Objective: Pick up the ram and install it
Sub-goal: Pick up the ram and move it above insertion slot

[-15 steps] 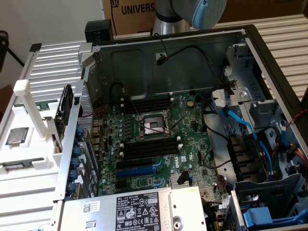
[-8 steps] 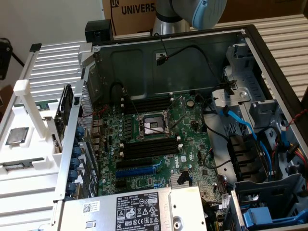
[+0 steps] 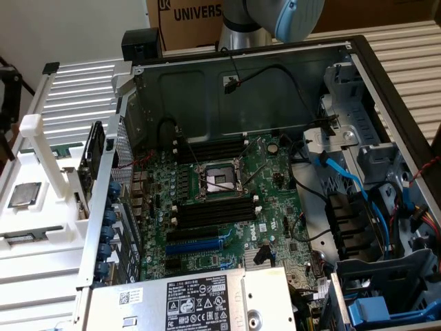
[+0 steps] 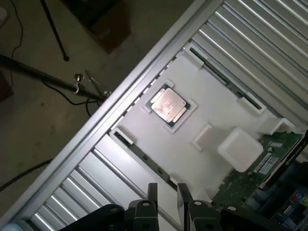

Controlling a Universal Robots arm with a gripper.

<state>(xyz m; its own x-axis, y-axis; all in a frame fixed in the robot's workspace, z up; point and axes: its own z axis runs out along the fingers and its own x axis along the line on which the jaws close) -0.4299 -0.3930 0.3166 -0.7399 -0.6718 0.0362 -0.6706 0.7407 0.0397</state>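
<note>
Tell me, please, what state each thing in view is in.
gripper: fingers slightly apart, holding nothing.
ram: on edge in the white holder, not yet picked up.
processor: seated in the holder's recess.
computer case: side open.
memory slots: apparently empty.

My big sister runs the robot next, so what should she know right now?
Hand: open a little and empty, hovering over the white holder outside the computer case.
Ram: a thin dark strip lying in the holder's slot nearest the hand. A second similar strip sits in the far slot, past the silver processor chip.
Done: nothing visible; no ram is picked up.
Left: grasp the ram, carry it to the case, and seat it in a black memory slot on the motherboard. The slots look empty.
</note>
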